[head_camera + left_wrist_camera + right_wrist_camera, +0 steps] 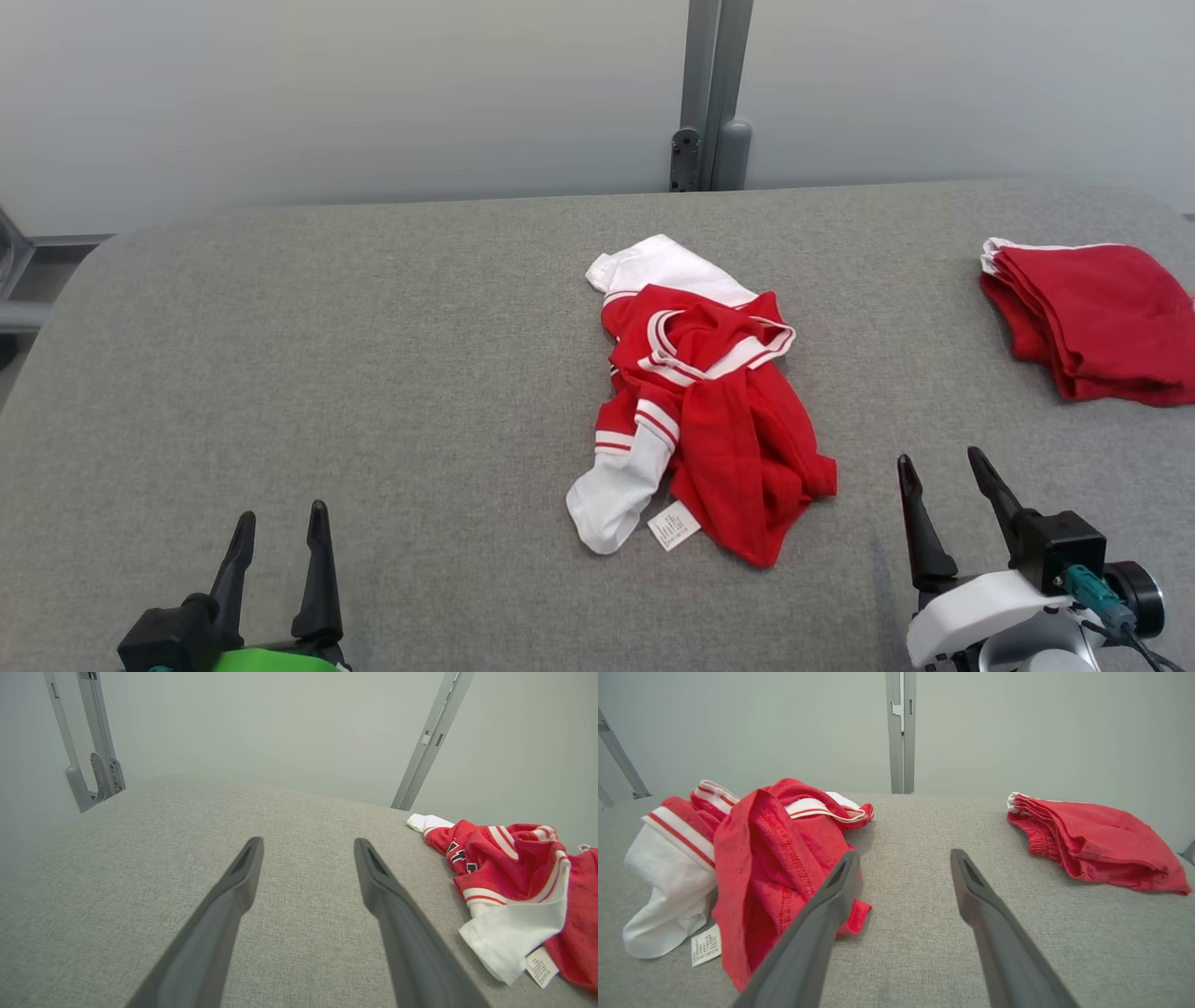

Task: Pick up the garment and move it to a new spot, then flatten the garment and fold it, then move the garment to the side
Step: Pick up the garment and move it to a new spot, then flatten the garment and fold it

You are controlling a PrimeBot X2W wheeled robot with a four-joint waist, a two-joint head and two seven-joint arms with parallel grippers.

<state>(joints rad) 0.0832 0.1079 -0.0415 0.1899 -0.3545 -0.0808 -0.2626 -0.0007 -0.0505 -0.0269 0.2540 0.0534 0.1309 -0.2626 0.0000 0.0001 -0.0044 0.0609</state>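
A crumpled red and white garment lies in a heap at the middle of the grey table, a white label showing at its near edge. It also shows at the right of the left wrist view, garment, and at the left of the right wrist view, garment. My left gripper stands open at the lower left, well apart from the garment, fingers over bare cloth. My right gripper stands open at the lower right, just right of the heap, with nothing between its fingers.
A folded red garment lies at the table's right edge, also seen as folded red cloth. A grey upright post stands behind the table against a pale wall. Bare grey surface spreads to the left of the heap.
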